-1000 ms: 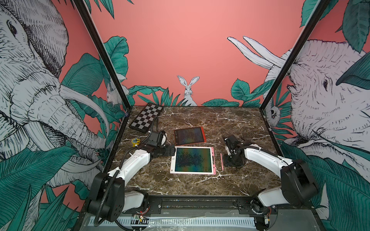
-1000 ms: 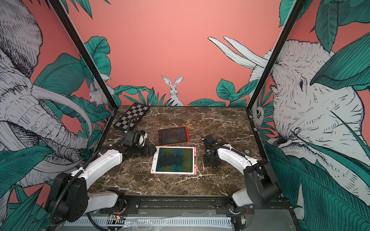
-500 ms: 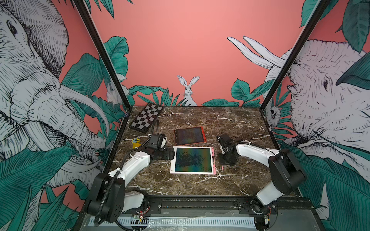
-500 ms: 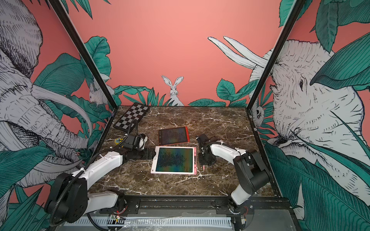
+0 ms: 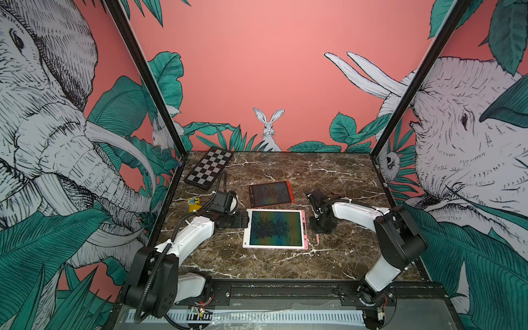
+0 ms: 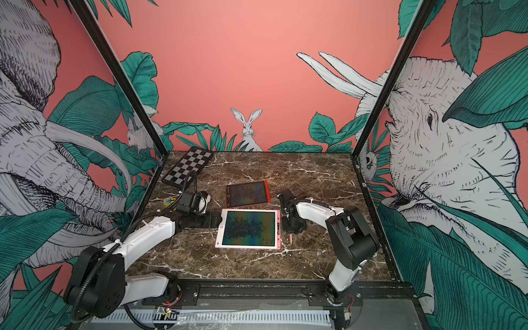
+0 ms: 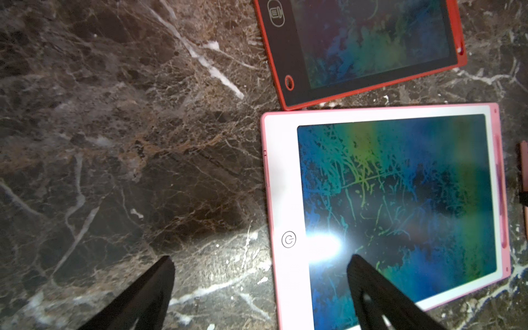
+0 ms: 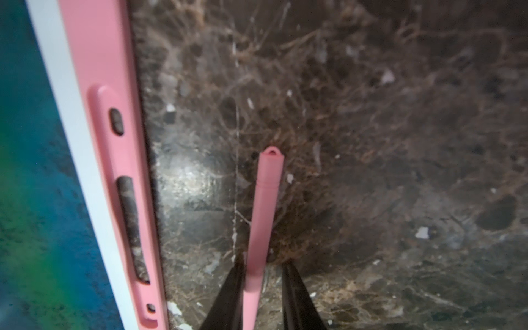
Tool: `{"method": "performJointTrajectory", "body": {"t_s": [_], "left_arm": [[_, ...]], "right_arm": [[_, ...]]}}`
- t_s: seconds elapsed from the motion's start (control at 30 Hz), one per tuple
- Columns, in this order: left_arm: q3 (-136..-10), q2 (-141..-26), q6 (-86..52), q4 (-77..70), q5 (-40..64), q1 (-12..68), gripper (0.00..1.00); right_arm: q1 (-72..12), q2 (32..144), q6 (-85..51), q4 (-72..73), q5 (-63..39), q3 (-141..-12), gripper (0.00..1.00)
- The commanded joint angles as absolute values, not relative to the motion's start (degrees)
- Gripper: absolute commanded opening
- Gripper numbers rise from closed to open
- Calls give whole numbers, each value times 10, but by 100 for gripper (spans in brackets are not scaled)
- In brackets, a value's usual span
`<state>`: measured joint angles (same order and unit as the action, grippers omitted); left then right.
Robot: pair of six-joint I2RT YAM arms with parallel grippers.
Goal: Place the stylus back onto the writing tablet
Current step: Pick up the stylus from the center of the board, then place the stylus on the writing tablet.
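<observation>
The pink stylus (image 8: 264, 205) lies flat on the marble just right of the pink-framed writing tablet (image 5: 275, 228), and only its tip (image 5: 317, 238) shows below the right arm in both top views. My right gripper (image 8: 264, 258) straddles the stylus with narrowed jaws: one finger touches it and a thin gap remains at the other. The tablet's empty pen slot (image 8: 128, 214) runs along its right edge. My left gripper (image 7: 261, 258) is wide open, low over the tablet's left edge (image 7: 281, 200), holding nothing.
A smaller red-framed tablet (image 5: 270, 194) lies just behind the pink one. A folded chessboard (image 5: 210, 168) sits at the back left, and a small yellow object (image 5: 194, 203) lies near the left wall. Bare marble extends in front and to the right.
My right gripper has slid left toward the tablet, onto the stylus, and its jaws have narrowed around it. The left arm has stayed beside the tablet's left edge.
</observation>
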<state>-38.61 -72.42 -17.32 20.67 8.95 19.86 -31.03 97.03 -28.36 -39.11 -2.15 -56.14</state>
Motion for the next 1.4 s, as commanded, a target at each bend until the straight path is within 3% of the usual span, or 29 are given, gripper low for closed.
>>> {"method": "performJointTrajectory", "body": {"t_s": [0.0,0.47,0.9,1.37], "left_arm": [[-394,-723,-170,214,80,201,97],[-393,-722,-173,210,76,201,97],[-386,-715,-173,200,77,201,97],[-374,-701,-166,200,71,201,97]], "right_arm": [[-315,999,-294,-373,-14,-543,20],[-319,923,-310,-401,-23,-552,0],[-333,835,-370,-351,-94,-527,0],[-369,897,-411,-215,-149,-498,0]]}}
